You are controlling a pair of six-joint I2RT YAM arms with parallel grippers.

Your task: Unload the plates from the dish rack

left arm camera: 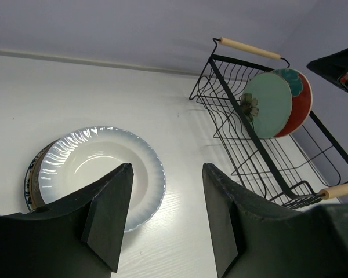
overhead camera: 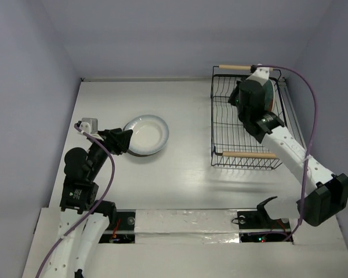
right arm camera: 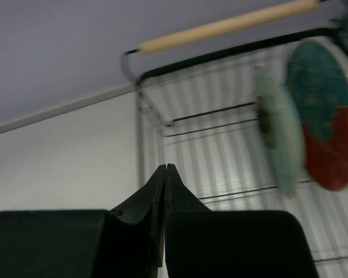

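Step in hand: third plate. Two are already out, judging by the layout. The white plate with the blue rim (left arm camera: 98,174) lies face up on the worktop (overhead camera: 185,150), stacked on a darker plate (left arm camera: 30,180) of which only the edge shows at left. The pattern on that one can't be read.

Two plates are left in the dish rack (overhead camera: 246,124), standing on edge at its far end near the far wooden handle (left arm camera: 249,48). The mint green plate (left arm camera: 269,104) is in front, with a small dark flower mark near its left rim. The red-and-teal plate (left arm camera: 298,101) is right behind it, overlapping; can't tell if they touch. The rack is black wire, at the worktop's right side, well apart from the stack.

The right gripper (right arm camera: 165,171) is over the rack, fingers pressed together, nothing between them. It sits left of the mint plate in its own view, which is blurred. From the top camera its body hides most of both plates.

The left gripper (left arm camera: 167,168) is beside the stacked plates, fingers apart, holding nothing.

Next move, as I judge it: right fingers must part, line up across the mint plate's upper rim, pinch, then lift straight up out of the wires. Risks: a thin glazed rim could slip, and the red-and-teal plate could get knocked.
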